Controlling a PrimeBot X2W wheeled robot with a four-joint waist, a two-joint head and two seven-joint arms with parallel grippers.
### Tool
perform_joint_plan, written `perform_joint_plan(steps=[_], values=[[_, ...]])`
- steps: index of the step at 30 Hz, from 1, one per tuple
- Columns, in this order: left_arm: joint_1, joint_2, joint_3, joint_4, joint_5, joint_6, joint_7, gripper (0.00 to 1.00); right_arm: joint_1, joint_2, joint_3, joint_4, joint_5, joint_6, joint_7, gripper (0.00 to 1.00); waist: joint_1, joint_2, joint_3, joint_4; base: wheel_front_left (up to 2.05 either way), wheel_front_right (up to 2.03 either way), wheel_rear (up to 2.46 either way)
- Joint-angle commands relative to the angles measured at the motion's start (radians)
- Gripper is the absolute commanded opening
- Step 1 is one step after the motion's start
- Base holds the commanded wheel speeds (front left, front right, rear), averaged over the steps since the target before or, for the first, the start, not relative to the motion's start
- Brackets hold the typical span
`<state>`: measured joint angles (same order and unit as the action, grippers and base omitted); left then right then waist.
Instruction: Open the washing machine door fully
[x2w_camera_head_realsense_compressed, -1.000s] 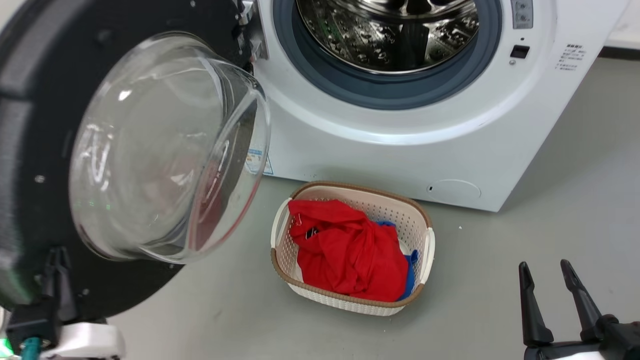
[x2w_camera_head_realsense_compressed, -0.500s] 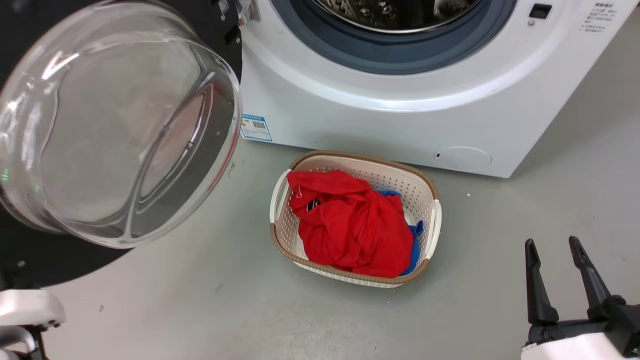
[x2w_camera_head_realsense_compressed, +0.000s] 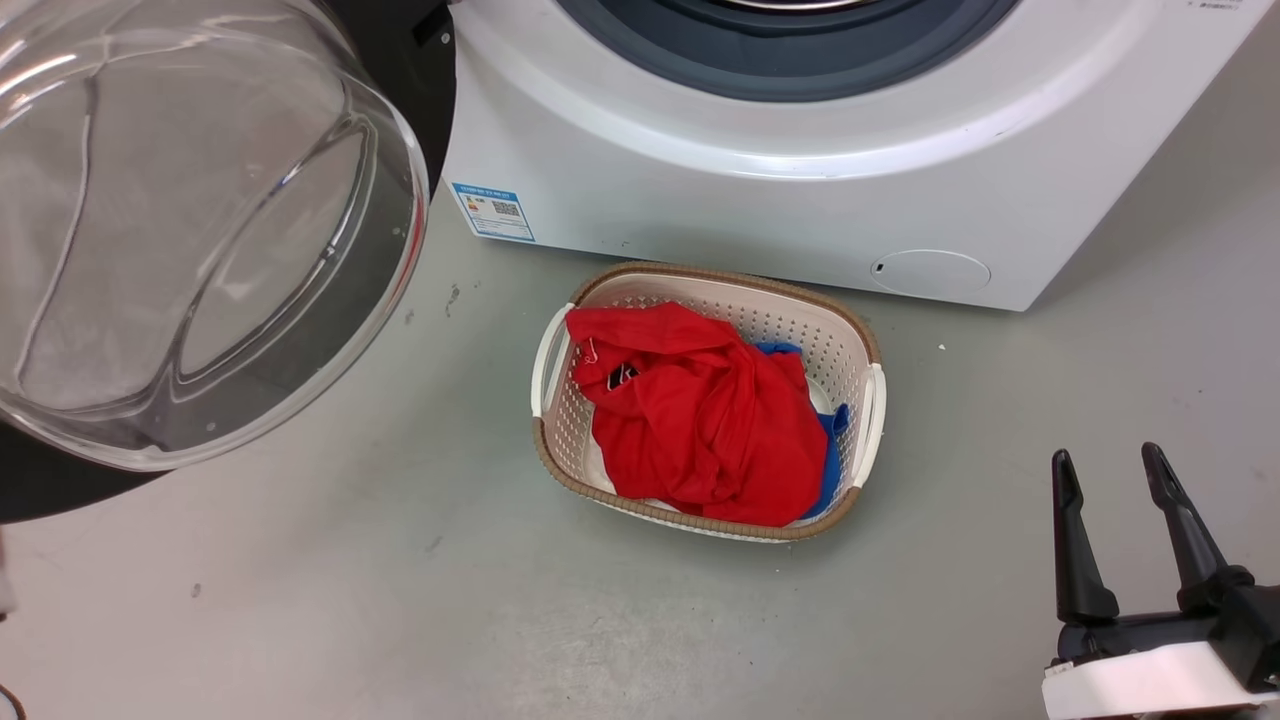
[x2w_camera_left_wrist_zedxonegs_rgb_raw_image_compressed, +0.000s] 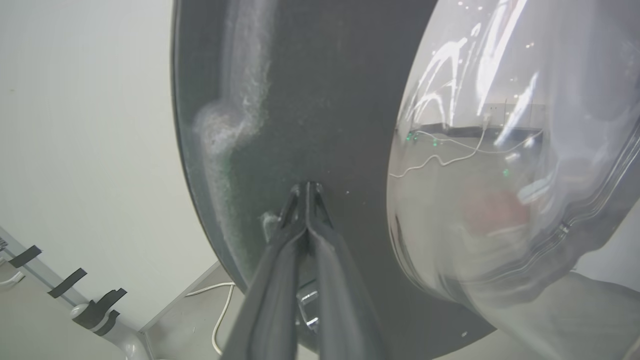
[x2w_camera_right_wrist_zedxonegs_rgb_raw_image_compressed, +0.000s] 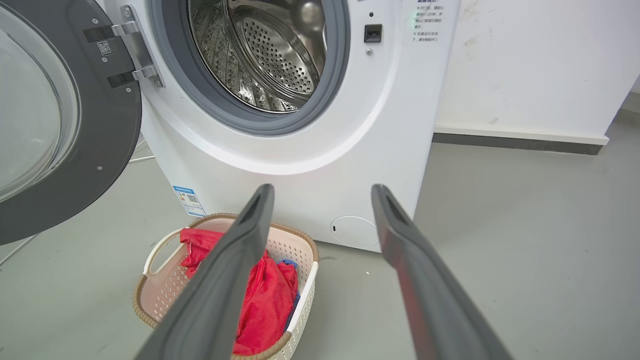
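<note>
Plainly the washing machine door (x2w_camera_head_realsense_compressed: 200, 230) stood swung wide at the left. The left claw (x2w_camera_left_wrist_zedxonegs_rgb_raw_image_compressed: 306, 187), pinched shut on nothing, pressed its tips to the door's black inner face; on that gloss they could skid toward the glass bowl (x2w_camera_left_wrist_zedxonegs_rgb_raw_image_compressed: 500, 150), or a hard shove could strain the hinge (x2w_camera_right_wrist_zedxonegs_rgb_raw_image_compressed: 135, 50). The right claw (x2w_camera_head_realsense_compressed: 1105, 455) gaped empty, near right
</note>
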<state>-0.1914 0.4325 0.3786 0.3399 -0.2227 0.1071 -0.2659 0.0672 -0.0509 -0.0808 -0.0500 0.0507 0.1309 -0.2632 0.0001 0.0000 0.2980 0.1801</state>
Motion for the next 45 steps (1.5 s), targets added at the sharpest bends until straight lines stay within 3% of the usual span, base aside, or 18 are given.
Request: perform_joint_plan(steps=[1, 15, 26, 34, 45], values=[[-0.02, 0.01, 0.009, 0.012, 0.005, -0.005, 0.003, 0.0, -0.016, 0.001, 0.0, -0.003, -0.009, 0.0, -0.002, 1.0, -0.0001, 0.0, 0.003, -0.001, 0.0, 0.0, 0.0], [-0.076, 0.026, 0.067, 0.125, 0.045, -0.062, 0.002, 0.0, -0.011, 0.001, 0.014, 0.017, -0.002, 0.0, -0.002, 1.0, -0.0001, 0.0, -0.029, -0.027, 0.0, 0.0, 0.0], [0.029, -0.015, 0.06, -0.081, 0.133, -0.095, 0.002, 0.0, 0.034, 0.001, 0.016, 0.036, 0.028, 0.0, -0.002, 1.0, -0.0001, 0.0, -0.166, -0.048, 0.0, 0.0, 0.0], [0.125, -0.096, -0.046, -0.281, 0.19, -0.122, 0.002, 0.0, 0.071, 0.001, -0.002, 0.018, 0.026, 0.0, -0.002, 1.0, -0.0001, 0.0, -0.263, -0.065, 0.0, 0.0, 0.0], [0.183, -0.216, -0.233, -0.395, 0.228, -0.14, 0.002, 0.0, 0.097, 0.001, -0.007, -0.044, 0.018, 0.0, -0.002, 1.0, -0.0001, 0.0, -0.305, -0.106, 0.0, 0.0, 0.0]])
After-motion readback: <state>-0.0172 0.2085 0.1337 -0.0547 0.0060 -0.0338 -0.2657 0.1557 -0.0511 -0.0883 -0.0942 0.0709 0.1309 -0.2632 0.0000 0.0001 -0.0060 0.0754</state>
